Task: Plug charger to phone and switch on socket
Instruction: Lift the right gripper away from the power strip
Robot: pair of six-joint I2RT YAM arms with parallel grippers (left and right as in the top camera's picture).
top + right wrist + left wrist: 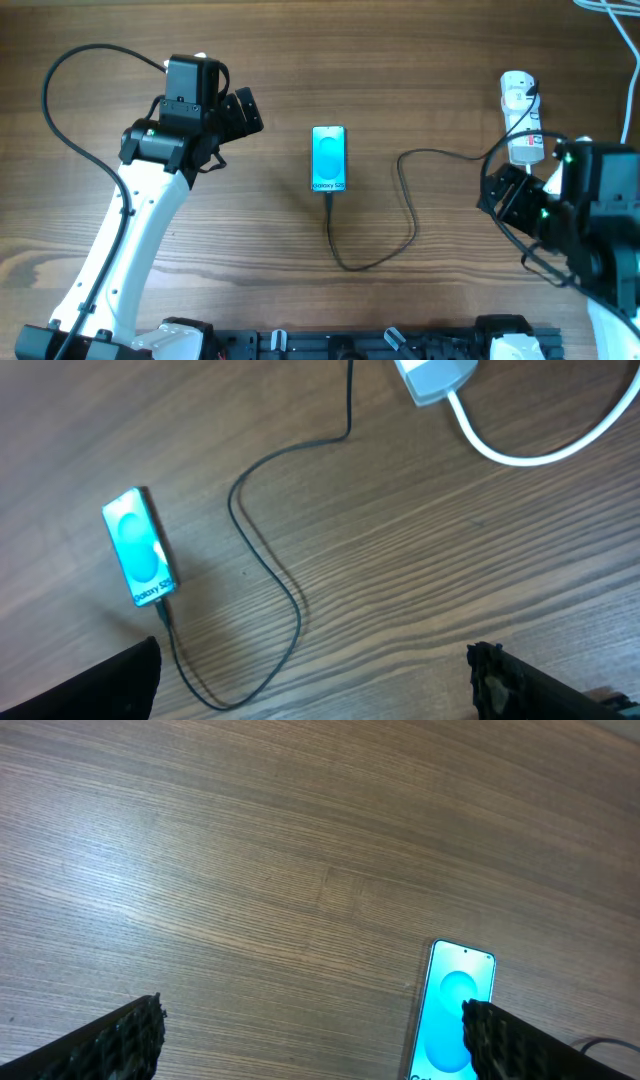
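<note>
From overhead, the phone (pixel 329 159) lies flat mid-table (pixel 300 60), cyan screen up. The charger (pixel 408 205) meets its near short edge, loops toward the table's front edge and runs back to the socket (pixel 520 118) at the far right. The left end effector (pixel 248 112) hovers left of the phone and the right end effector (pixel 503 193) just short of the socket; this view is too coarse to show whether either is open or shut. The left wrist view settles one: its fingers (pixel 130 1032) sit spread at the frame's lower corners, holding nothing, with the phone's far end between them. Only a stretch of the charger cable shows here, and the socket is out of view. The right wrist view shows its own fingers wide apart and empty too. Here too the small connector tip is seen touching the phone's port end, though how deeply it is seated cannot be told. The socket's end and thick white cord (pixel 530 452) sit at the top edge, the switch cropped out. The phone looks light, rigid and slick, so take it by its long edges. The limp cable gives no purchase except at the stiff tip. The socket looks light enough to slide under a push, so press straight down on the switch.
</note>
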